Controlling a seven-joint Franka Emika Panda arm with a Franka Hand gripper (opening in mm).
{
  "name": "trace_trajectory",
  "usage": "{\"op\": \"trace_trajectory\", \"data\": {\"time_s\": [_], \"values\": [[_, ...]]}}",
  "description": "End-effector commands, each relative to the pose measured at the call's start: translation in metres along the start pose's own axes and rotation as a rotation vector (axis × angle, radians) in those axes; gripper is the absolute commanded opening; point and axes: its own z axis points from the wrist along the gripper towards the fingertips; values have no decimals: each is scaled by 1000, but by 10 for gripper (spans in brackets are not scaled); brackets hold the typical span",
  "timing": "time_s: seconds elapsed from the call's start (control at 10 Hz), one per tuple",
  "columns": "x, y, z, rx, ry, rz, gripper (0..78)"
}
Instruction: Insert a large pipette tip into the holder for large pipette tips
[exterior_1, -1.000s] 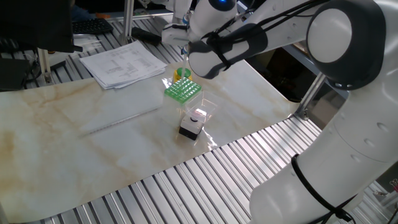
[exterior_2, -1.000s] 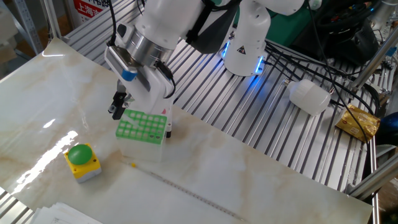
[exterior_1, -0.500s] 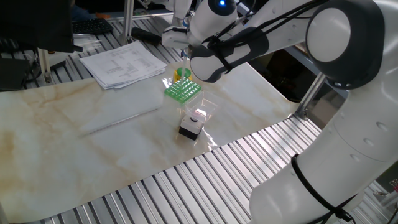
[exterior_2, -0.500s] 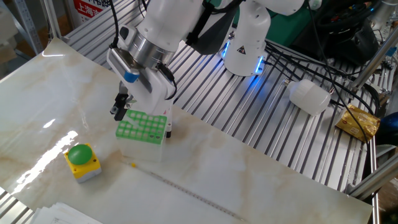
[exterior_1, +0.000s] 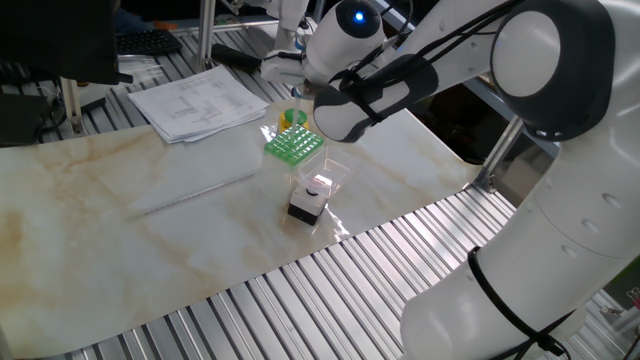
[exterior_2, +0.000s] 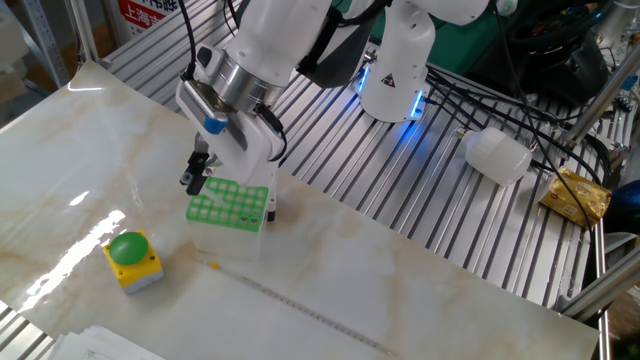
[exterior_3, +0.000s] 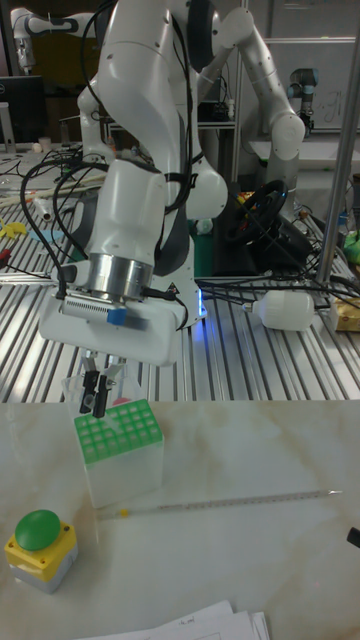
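Glossy cream marble-patterned worktop (exterior_2: 420, 270) on ribbed metal bench; jaws (exterior_3: 96, 393) hover over green gridded rack (exterior_3: 116, 432), grip unclear.

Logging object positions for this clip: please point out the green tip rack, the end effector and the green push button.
green tip rack (exterior_2: 229, 205), the other fixed view, on its gridded top plate.
end effector (exterior_3: 96, 402), tall fixed view, midway between its fingertips.
green push button (exterior_3: 39, 529), tall fixed view, on its green dome.
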Motion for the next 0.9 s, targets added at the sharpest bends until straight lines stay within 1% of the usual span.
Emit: {"op": "trace_trajectory", "data": {"time_s": [0.1,0.3,0.5,0.6,0.9], "values": [[7,-2,2,-5,-7,-4,12],[8,-2,2,-8,-5,3,12],[8,-2,2,-7,-11,13,12],[8,-2,2,-9,-11,36,12],[8,-2,2,-9,-7,23,12]]}}
